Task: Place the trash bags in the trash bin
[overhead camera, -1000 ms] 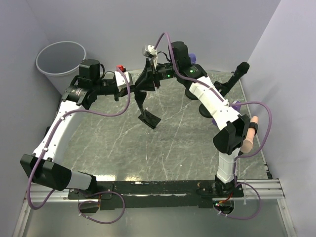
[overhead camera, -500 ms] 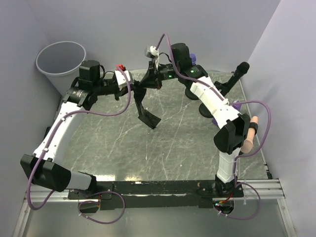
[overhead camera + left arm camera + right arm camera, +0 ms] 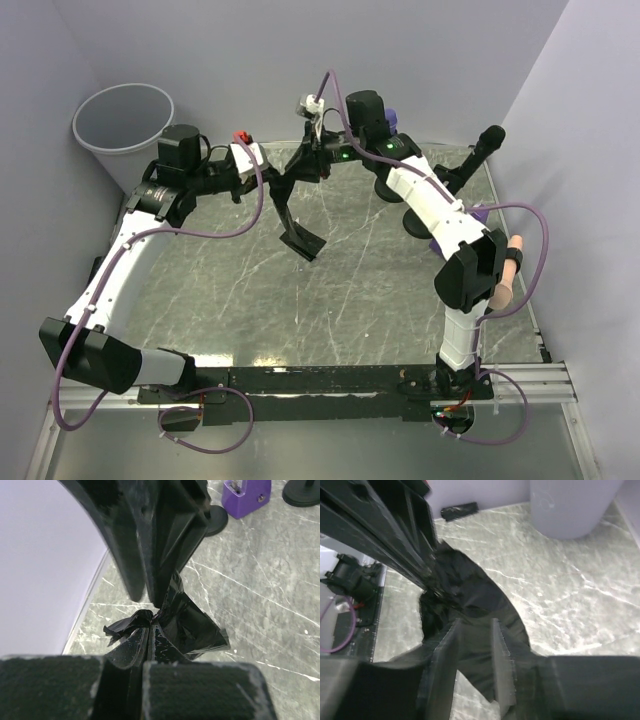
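Both arms reach in over the middle of the back part of the grey marbled surface, and their 2 grippers meet tip to tip on 1 black trash bag. The left gripper comes in from the left, its pads drawn close together with the bunched top of the bag's film pinched between them. The right gripper comes in from the right, set narrow, with a fold of the same bag just beyond the slim gap between its fingers. In the left wrist view the right gripper's 2 fingers come down from above and converge on the bag right at the left gripper's tips, so the 2 grippers sit just beside each other. Below them the bag hangs down as a crumpled strip and flares out into a wider flap at its lower end; whether that flap touches the surface cannot be told. The trash bin stands upright in the far left corner, against the walls, well apart from the bag and behind the left arm's elbow; no bag shows inside it. A small dark roll lies on the surface by the left wall. A purple block and 2 black round bases stand at the right side of the surface.
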You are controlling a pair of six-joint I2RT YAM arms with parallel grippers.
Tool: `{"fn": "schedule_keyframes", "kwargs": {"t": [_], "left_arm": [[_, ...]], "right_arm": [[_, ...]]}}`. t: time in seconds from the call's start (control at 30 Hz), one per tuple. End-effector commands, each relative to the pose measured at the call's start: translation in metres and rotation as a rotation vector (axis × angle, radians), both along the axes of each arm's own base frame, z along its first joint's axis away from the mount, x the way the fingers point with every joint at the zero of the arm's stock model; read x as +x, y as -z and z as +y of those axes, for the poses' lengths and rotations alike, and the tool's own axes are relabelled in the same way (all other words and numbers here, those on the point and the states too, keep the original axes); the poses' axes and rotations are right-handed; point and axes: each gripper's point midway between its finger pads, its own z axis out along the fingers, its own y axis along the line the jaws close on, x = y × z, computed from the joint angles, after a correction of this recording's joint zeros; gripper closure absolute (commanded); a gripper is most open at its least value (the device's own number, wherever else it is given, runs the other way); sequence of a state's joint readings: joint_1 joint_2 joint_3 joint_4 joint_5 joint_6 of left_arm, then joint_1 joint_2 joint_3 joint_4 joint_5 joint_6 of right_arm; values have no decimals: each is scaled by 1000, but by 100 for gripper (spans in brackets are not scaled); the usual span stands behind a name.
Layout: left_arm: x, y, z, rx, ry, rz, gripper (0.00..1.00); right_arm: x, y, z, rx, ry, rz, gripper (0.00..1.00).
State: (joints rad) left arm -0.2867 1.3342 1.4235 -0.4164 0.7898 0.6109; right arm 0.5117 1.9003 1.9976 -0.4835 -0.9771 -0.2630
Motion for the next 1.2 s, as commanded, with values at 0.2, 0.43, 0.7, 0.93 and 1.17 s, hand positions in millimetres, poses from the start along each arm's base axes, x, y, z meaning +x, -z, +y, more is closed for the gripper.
{"fn": "schedule_keyframes", "kwargs": {"t": [0.2, 0.43, 0.7, 0.93, 1.17], "left_arm": [[-17, -9, -6, 7, 93, -26, 99], [-18, -15, -6, 3, 96, -42, 99], [-15, -26, -6, -16, 79, -73, 99], [-17, -31, -6, -24, 77, -82, 99], [-18, -32, -5, -30, 73, -87, 99]], "right_arm": [[-40, -60, 12, 119, -173, -116, 52], [-41, -60, 17, 122, -206, -117, 52], [-40, -51, 18, 105, -202, -100, 53], [-40, -45, 20, 92, -200, -98, 56], [-39, -41, 25, 87, -203, -98, 58]]}}
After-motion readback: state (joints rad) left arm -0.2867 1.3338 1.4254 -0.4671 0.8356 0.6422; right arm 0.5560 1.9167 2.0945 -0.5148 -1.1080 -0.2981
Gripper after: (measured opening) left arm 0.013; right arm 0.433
